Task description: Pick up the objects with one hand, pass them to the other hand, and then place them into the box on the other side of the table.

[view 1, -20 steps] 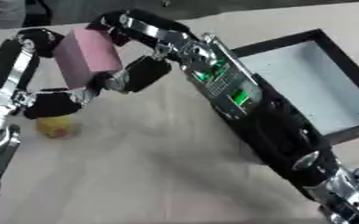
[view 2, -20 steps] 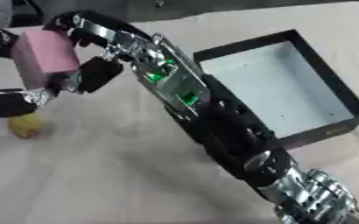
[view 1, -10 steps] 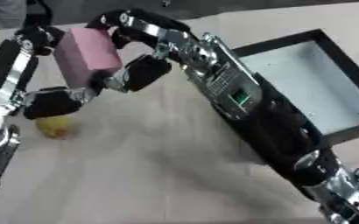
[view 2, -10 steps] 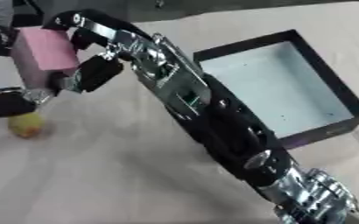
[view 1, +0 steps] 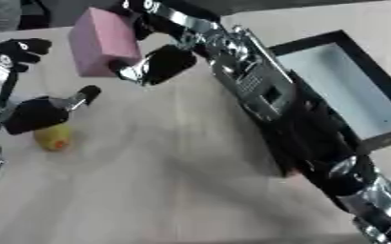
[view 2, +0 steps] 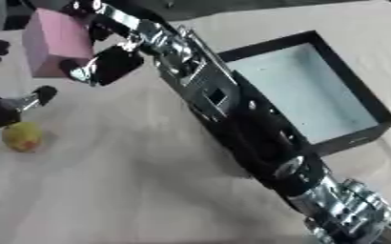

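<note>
One pink block (view 1: 104, 41) sits up in the air at far left, grasped by the right hand (view 1: 153, 64), thumb under and fingers over the top. Left hand (view 1: 34, 112) has fingers spread, off the block. Risk: block slips on the swing to the black box (view 2: 305, 93) at right, or drops onto the yellow fruit (view 1: 54, 137) on the surface (view 1: 149, 190).

We see a pink block (view 1: 104, 42), a yellow fruit with a reddish spot (view 1: 53, 137), and a black-walled box with a pale blue-grey floor (view 2: 312, 97). Our arms are black and silver over a beige table (view 1: 149, 190).
</note>
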### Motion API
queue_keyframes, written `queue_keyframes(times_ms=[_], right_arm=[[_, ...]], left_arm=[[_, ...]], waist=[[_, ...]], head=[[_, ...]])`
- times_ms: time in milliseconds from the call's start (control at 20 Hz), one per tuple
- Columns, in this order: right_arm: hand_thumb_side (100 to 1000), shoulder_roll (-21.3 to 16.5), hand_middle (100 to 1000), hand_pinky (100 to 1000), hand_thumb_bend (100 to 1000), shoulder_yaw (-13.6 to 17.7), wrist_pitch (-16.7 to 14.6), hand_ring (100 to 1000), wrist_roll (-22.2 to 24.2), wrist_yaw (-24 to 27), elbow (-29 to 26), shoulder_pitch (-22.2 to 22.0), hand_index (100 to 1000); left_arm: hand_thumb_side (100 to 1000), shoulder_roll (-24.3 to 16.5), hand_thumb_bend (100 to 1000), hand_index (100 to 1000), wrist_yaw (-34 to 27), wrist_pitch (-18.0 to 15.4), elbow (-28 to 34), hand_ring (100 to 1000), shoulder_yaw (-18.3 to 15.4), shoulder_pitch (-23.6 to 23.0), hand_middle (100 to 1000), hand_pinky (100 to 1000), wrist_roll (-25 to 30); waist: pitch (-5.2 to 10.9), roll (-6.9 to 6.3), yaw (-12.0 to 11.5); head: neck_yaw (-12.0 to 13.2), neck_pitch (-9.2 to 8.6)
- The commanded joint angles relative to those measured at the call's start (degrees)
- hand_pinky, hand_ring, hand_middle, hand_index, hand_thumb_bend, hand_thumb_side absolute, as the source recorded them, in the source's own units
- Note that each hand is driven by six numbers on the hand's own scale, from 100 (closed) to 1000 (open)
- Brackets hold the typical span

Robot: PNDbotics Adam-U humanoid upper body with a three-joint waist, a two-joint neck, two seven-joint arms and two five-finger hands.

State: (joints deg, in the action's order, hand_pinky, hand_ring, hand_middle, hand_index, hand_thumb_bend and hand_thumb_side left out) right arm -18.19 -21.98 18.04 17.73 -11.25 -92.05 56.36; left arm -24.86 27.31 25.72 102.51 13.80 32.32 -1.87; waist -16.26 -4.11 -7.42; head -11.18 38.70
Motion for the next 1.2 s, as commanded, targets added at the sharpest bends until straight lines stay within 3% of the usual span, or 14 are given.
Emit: queue_keyframes(times_ms=[50, 500, 750, 1200], right_arm=[[100, -3.3, 438, 821, 100, 2.0, 0.8, 660, -1.1, 1.6, -2.5, 0.1, 448], [100, -15.8, 447, 823, 100, 7.9, 3.1, 662, -4.7, 7.3, -6.3, -5.3, 457], [100, -23.6, 453, 824, 100, 10.5, 3.1, 664, -5.7, 8.3, -6.5, -9.9, 462], [100, -32.2, 461, 824, 139, 14.6, 2.3, 667, -8.7, 9.3, -6.8, -18.2, 471]], left_arm=[[425, -3.0, 616, 826, -1.3, 0.6, 0.7, 796, -1.4, -0.1, 742, 826, -0.8], [407, -6.5, 570, 804, -3.4, 1.8, 1.3, 794, -3.3, -2.1, 739, 824, -2.8], [401, -8.1, 557, 788, -4.3, 2.5, 1.7, 794, -4.6, -2.5, 738, 824, -4.2], [398, -9.6, 550, 787, -5.6, 3.6, 2.1, 795, -6.5, -3.3, 742, 825, -6.4]], waist=[[1.56, -0.08, 0.2], [1.99, -0.08, 1.4], [2.14, -0.16, 1.6], [2.29, -0.75, 2.1]], head=[[-0.3, 0.13], [-0.9, 0.74], [-2.6, 0.15], [-6.1, -1.01]])
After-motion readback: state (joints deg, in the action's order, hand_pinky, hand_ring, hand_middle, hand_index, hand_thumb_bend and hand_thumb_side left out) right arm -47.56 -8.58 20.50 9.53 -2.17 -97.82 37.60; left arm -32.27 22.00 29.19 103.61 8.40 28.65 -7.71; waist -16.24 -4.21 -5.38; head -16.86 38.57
